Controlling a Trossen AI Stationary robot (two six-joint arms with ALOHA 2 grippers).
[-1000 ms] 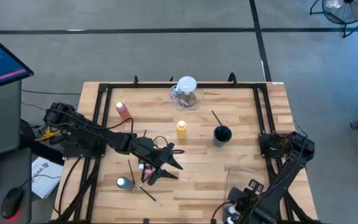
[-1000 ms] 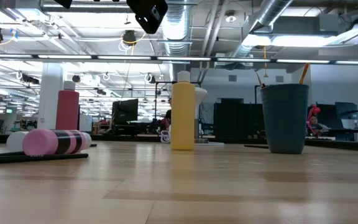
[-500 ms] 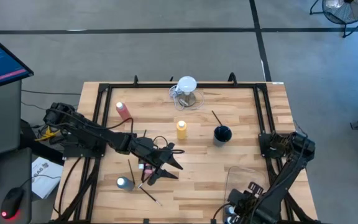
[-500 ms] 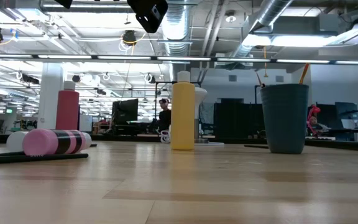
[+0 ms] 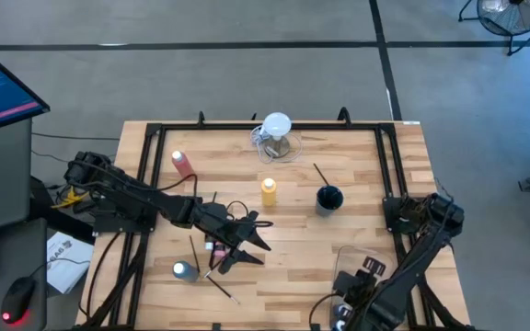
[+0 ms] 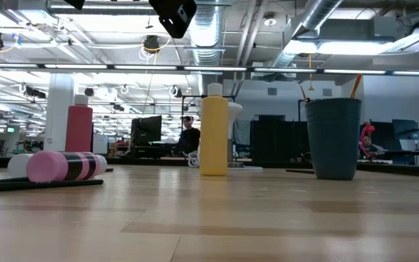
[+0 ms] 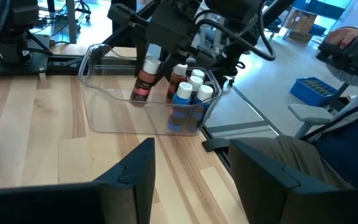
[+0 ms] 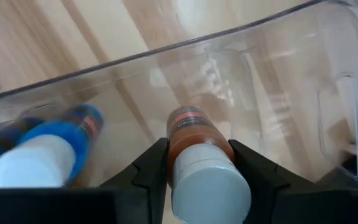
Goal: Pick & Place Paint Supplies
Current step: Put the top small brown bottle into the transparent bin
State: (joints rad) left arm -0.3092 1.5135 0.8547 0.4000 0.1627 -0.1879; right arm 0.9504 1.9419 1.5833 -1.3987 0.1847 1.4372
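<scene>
My right gripper (image 8: 197, 155) hangs over the clear bin (image 5: 368, 259) at the table's near right and is shut on a small brown paint bottle (image 7: 144, 79) with a pale cap. Several blue, white-capped bottles (image 7: 185, 99) stand in the bin. My left gripper (image 5: 251, 248) hovers open and level over the middle of the table, above a pink bottle (image 6: 60, 166) lying on its side. A yellow bottle (image 5: 269, 190) and a pink-red bottle (image 5: 182, 163) stand upright. Two thin brushes (image 5: 194, 250) (image 5: 224, 288) and a small bottle (image 5: 183, 269) lie near the left gripper. My right gripper pinches the brown bottle's upper body just under the cap (image 8: 197, 134) between its two fingers (image 8: 151, 168). The fingers come steeply from above. The bottle hangs slightly tilted, cap up, its lower end (image 7: 139, 96) down between the bin's walls; whether it rests on the floor is hidden.
A dark cup (image 5: 328, 198) holding a brush stands right of centre. A lamp with a white round top (image 5: 276, 129) sits at the far edge. Black rails (image 5: 247, 126) frame the tabletop. Open wood lies between the cup and the bin.
My right wrist has turned a little over the clear bin, with the brown bottle staying in its fingers.
</scene>
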